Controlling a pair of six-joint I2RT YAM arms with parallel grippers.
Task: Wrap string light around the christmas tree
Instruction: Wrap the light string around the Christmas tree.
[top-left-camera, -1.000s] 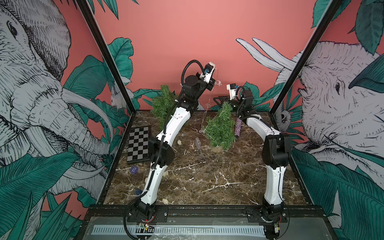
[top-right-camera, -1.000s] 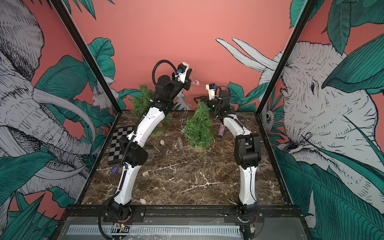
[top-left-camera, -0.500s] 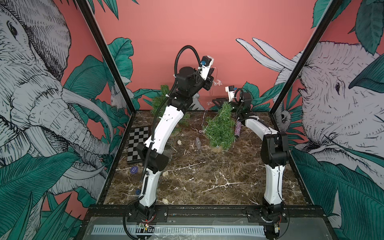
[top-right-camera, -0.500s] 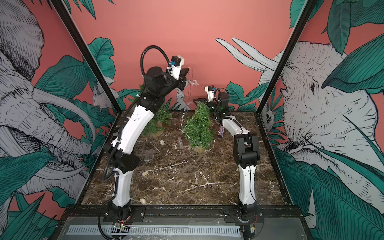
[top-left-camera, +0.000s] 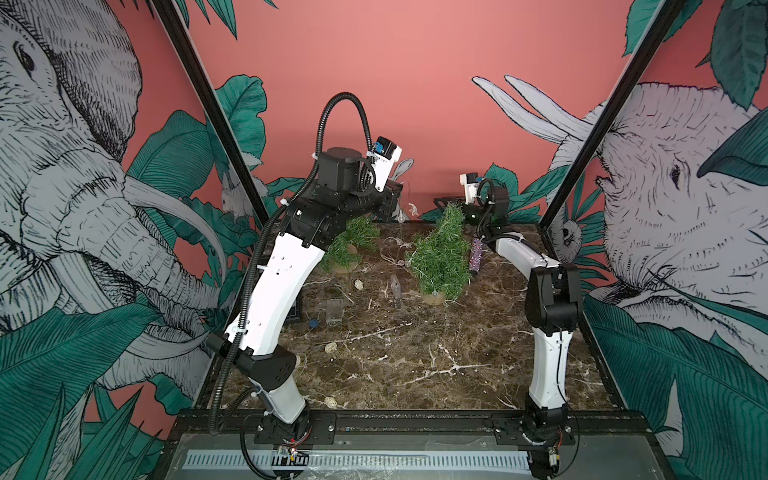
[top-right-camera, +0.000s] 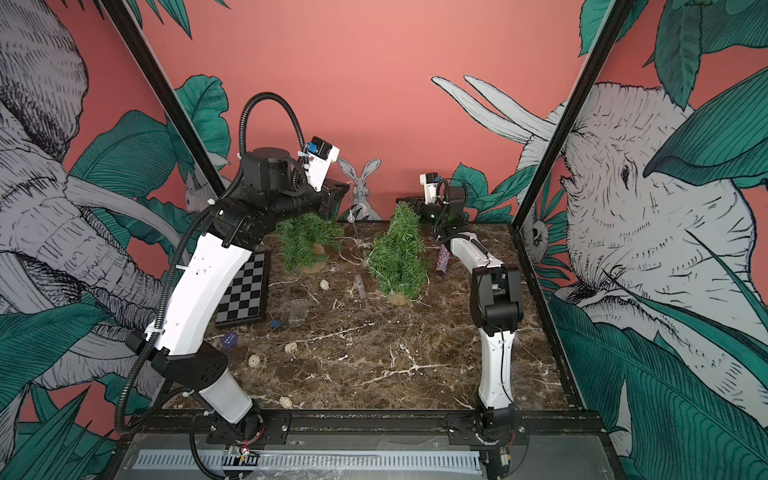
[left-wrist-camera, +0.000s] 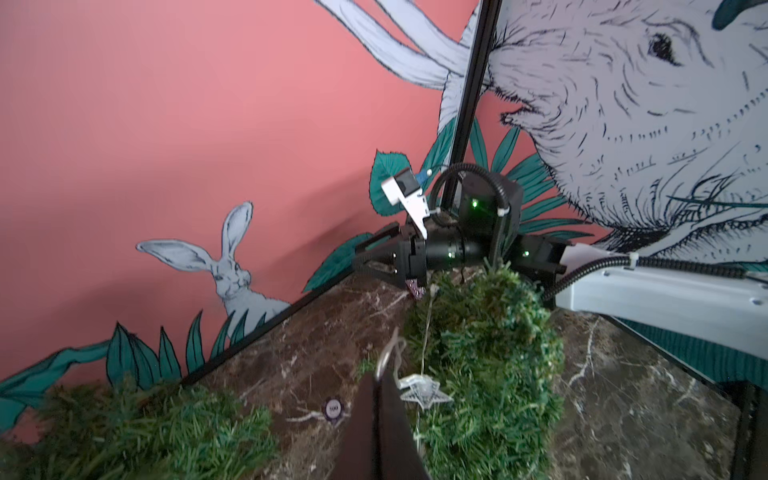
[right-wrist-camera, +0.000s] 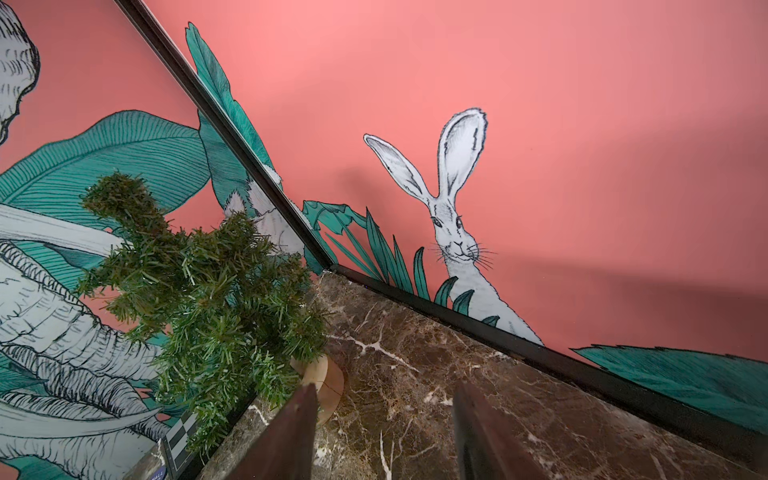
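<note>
The christmas tree (top-left-camera: 441, 257) stands at mid-back of the marble table (top-left-camera: 415, 365), small and green, also visible in the left wrist view (left-wrist-camera: 486, 345). The string light (top-left-camera: 399, 249), a thin wire with star pieces (left-wrist-camera: 424, 391), hangs down the tree's side and trails across the table on the tree's left (top-right-camera: 353, 247). My left gripper (top-left-camera: 395, 201) hovers left of the treetop, shut on the wire, which loops out past its fingertips (left-wrist-camera: 379, 409). My right gripper (top-left-camera: 442, 204) sits just behind the treetop, open and empty (right-wrist-camera: 386, 419); it also shows in the left wrist view (left-wrist-camera: 368, 262).
A second green tree (top-left-camera: 353, 245) stands at the back left under my left arm. A chessboard (top-right-camera: 245, 291) lies by the left wall. A glitter tube (top-left-camera: 476, 258), a clear box (top-left-camera: 333, 309), wicker balls (top-left-camera: 331, 347) and a poker chip (top-right-camera: 229, 340) lie around.
My left arm has lifted its elbow and drawn the gripper leftward with the wire in it. The right gripper's jaws have narrowed somewhat but still stand apart.
</note>
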